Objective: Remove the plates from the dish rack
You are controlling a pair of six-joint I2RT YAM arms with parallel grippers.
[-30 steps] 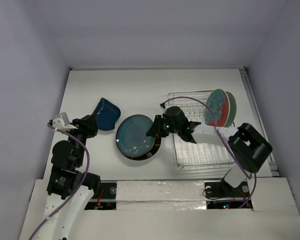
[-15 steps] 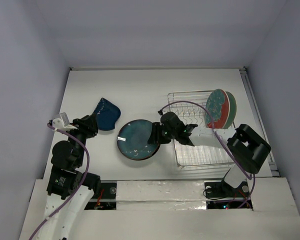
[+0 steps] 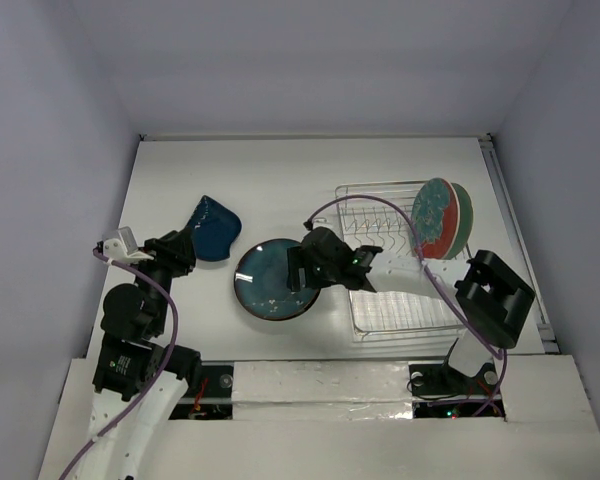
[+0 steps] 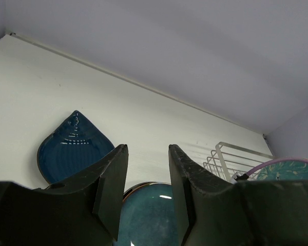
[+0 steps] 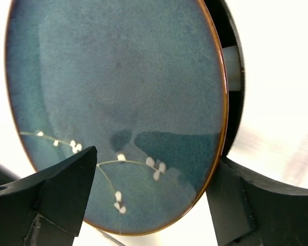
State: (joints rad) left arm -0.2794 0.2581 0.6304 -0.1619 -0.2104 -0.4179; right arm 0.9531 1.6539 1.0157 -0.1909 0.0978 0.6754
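**Hazards**
- The right gripper (image 3: pixel 296 268) is hanging over the right rim of the teal plate (image 3: pixel 268 284), which is lying flat on a dark plate just below frame centre. Its jaws are standing wide and are holding nothing. In the right wrist view one finger (image 5: pixel 236 205) is sitting just outside the rim. In my judgement, a low retreat could catch that rim and drag or tip the plate.
- The teal plate is lying near the left edge of the dish rack (image 3: pixel 380 300). A sweeping return of the right arm could nudge the plate.
- A purple cable (image 3: pixel 325 208) is looping over the rack's upper left. It could snag on the prongs during a reach to the standing plates (image 3: pixel 435 215) at the rack's upper right corner.
- Those plates are standing on edge, so a one-sided pinch could send them rolling or toppling.
- The left gripper (image 4: pixel 147 154) is standing part open and empty, near the dark blue plate (image 3: pixel 215 230) at centre left. An inattentive move there could shove it.

**Count**
- Plates on the table: three, the teal one, a dark one under it and the dark blue one.
- Plates in the rack: two are showing. One has a speckled green face and a red back, and another is sitting close behind it. Whether more are hiding behind them, I cannot tell.
- Racks: one.
- Grippers: two.
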